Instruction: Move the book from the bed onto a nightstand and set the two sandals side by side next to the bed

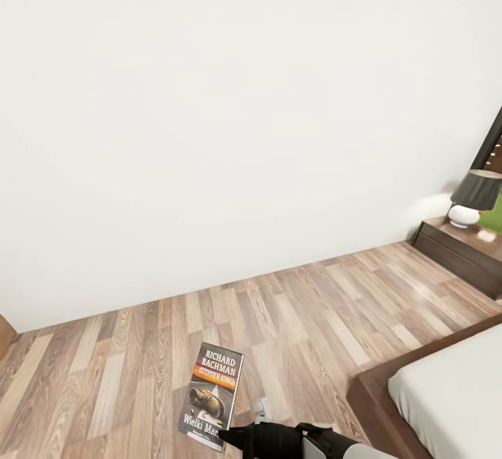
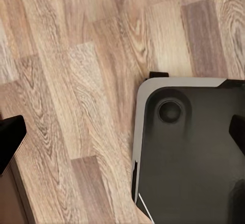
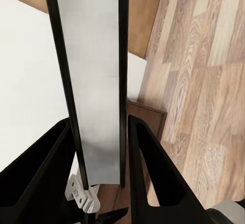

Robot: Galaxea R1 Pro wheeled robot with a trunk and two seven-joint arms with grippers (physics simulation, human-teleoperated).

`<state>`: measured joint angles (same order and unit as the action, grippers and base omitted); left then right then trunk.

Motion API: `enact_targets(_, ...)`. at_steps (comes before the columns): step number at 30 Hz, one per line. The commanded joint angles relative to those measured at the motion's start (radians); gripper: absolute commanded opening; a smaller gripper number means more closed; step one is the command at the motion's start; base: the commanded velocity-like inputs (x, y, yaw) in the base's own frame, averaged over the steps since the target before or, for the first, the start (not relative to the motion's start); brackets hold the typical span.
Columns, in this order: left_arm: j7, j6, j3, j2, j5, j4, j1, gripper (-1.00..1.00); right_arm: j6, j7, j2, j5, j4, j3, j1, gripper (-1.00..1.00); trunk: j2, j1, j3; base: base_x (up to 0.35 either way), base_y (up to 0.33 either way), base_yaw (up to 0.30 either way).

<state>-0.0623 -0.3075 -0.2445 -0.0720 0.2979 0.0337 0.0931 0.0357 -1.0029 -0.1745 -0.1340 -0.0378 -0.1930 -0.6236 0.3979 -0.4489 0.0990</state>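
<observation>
The book (image 1: 213,396), dark with an orange band and white "Richard Bachman" lettering, hangs cover-up over the wood floor with my right gripper (image 1: 233,438) shut on its near edge. In the right wrist view the book (image 3: 94,81) shows edge-on, clamped between the two black fingers (image 3: 43,173). The bed's dark frame (image 1: 369,396) and pale mattress lie at the lower right. At the far right stands a low dark-brown cabinet (image 1: 457,246), apparently the nightstand. My left gripper (image 2: 122,134) is open above the floor. The sandals are out of view.
A white-based lamp with a dark shade (image 1: 474,197) stands on the cabinet. A plain white wall (image 1: 209,131) closes the far side, with a strip of plank floor (image 1: 293,319) before it. The robot's dark base (image 2: 189,152) sits under the left gripper.
</observation>
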Motion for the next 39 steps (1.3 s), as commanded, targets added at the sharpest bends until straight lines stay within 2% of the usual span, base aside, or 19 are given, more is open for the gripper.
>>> enact_targets(1, -0.004, -0.002, -0.009, 0.0, 0.006, 0.0, 0.0, 1.0, 0.004, 0.0, 0.0, -0.009, -0.002, -0.013, -0.002, -1.0, 0.002, -0.001, 0.002, 0.287, 0.157, 0.0)
enact_targets(25, -0.004, -0.002, -0.01, 0.0, 0.004, 0.0, 0.0, 1.0, 0.004, -0.009, 0.0, -0.009, -0.003, -0.013, -0.001, -1.0, 0.002, -0.001, 0.002, 0.289, 0.167, -0.008)
enact_targets(39, -0.004, -0.007, -0.015, 0.001, 0.002, 0.0, 0.0, 1.0, 0.004, -0.012, 0.0, -0.01, -0.003, -0.013, -0.001, -1.0, 0.002, -0.001, 0.002, 0.259, 0.112, -0.22)
